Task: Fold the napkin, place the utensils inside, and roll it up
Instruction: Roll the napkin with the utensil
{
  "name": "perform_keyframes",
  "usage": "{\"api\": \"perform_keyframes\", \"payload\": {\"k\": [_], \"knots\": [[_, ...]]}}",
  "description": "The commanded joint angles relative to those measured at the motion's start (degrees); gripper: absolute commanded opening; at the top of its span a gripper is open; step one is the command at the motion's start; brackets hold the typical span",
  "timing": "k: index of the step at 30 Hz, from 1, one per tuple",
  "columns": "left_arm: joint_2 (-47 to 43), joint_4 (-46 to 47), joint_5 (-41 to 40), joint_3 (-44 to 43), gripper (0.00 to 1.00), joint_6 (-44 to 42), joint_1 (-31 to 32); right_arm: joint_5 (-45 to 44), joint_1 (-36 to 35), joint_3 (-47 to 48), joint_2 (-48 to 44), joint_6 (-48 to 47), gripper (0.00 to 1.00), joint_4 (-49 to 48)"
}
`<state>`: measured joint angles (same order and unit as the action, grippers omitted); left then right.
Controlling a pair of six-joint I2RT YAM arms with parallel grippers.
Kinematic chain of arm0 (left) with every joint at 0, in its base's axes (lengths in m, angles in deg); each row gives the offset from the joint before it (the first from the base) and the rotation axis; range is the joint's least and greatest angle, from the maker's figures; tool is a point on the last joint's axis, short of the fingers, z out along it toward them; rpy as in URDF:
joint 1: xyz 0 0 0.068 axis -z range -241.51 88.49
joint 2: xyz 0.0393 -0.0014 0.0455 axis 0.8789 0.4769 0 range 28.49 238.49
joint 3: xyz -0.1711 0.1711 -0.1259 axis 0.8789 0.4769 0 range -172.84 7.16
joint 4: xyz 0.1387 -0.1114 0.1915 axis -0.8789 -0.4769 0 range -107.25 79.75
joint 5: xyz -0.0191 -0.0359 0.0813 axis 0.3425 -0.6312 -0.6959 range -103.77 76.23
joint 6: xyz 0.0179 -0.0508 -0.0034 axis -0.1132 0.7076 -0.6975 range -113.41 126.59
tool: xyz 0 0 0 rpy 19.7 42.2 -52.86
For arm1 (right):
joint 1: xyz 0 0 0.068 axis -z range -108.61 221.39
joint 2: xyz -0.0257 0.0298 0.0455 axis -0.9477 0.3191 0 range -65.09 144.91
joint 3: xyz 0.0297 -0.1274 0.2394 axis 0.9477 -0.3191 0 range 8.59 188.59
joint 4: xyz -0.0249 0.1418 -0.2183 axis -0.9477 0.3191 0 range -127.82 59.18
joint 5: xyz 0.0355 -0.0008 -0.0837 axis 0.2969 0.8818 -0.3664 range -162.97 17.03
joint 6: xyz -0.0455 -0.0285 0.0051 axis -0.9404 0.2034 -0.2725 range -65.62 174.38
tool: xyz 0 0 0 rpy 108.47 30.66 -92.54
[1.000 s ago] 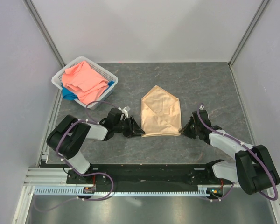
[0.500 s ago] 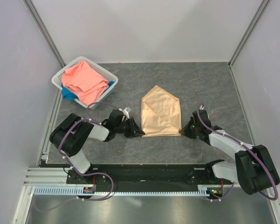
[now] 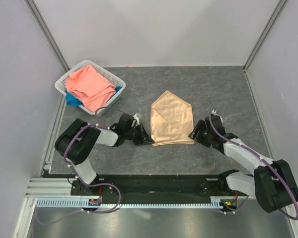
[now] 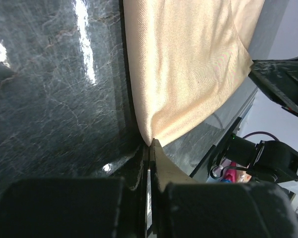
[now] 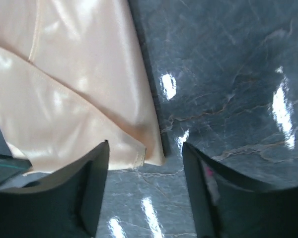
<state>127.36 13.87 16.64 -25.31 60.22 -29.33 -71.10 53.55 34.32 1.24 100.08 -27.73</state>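
Observation:
The peach-gold napkin lies folded into a pointed envelope shape at the table's middle. My left gripper is low on the table at its near-left corner. In the left wrist view the jaws are pressed together, and the napkin corner runs into their tips. My right gripper is at the near-right corner. Its fingers stand apart, and the napkin corner lies flat between them, untouched. The utensils are out of view.
A white basket at the back left holds a coral-pink cloth over a blue cloth. White walls close the table on three sides. The right arm's gripper body shows across the napkin in the left wrist view.
My left gripper has stayed at the napkin's near-left corner and shut. The right gripper has opened and shifted slightly toward the near-right corner. The napkin has stayed put.

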Motion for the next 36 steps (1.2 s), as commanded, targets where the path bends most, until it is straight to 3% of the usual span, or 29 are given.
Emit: {"api": "perform_keyframes", "payload": {"k": [1, 5, 10, 18, 28, 36], "knots": [[0.54, -5.74, 3.77, -3.38, 0.02, -1.59, -0.89, -6.17, -3.32, 5.46, -3.92, -11.05, 0.77, 3.98], [-0.52, -11.19, 7.28, -5.58, 0.02, -2.74, -3.0, -8.98, -10.79, 8.27, -4.01, -17.91, 0.81, 2.75], [-0.7, -15.23, 12.82, -7.86, 0.02, -3.61, -5.38, -17.67, -26.34, 8.89, -2.7, -23.0, 0.82, -2.35], [-0.61, -20.34, 18.62, -10.16, 0.02, -4.58, -8.45, -34.89, -49.01, 13.19, 8.54, -36.45, 0.83, -11.82], [-0.61, -22.53, 20.12, -10.68, 0.02, -5.72, -10.04, -50.37, -56.77, 16.36, 22.79, -44.55, 0.85, -19.13], [-0.52, -25.25, 20.74, -11.56, 0.02, -7.48, -10.56, -49.42, -56.51, 16.63, 27.71, -49.64, 0.85, -23.88]]}}
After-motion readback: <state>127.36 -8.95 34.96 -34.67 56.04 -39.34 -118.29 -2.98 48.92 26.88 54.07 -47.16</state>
